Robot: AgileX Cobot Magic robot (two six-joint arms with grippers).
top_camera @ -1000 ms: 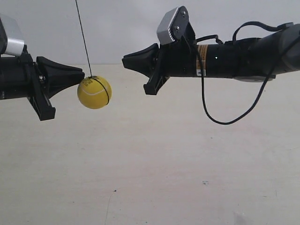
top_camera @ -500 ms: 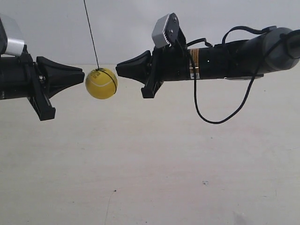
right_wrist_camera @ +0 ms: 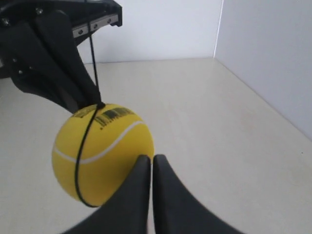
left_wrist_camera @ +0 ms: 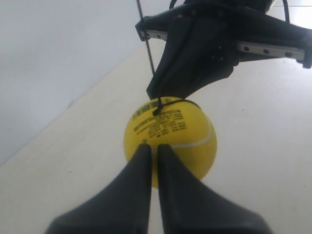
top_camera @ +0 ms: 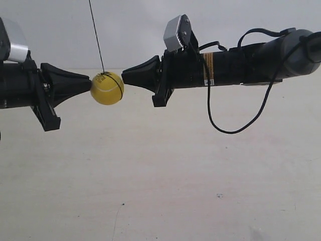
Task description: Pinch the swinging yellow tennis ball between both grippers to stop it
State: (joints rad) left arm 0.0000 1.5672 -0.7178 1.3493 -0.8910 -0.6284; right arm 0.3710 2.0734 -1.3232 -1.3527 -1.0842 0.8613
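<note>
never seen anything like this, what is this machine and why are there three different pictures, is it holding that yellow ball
This is a robot with two arms, each ending in a black wedge-shaped end effector. The wide picture comes from a camera off the arms; it shows the arm at the exterior view's left and the arm at the exterior view's right. The other two come from cameras on the wrists, looking along the left end effector and the right end effector. Both are shut, so nothing is gripped inside either. Instead the two tips seem to touch opposite sides of the yellow tennis ball, pinching it. It hangs on a thin dark string above the pale surface, not resting on it.
</note>
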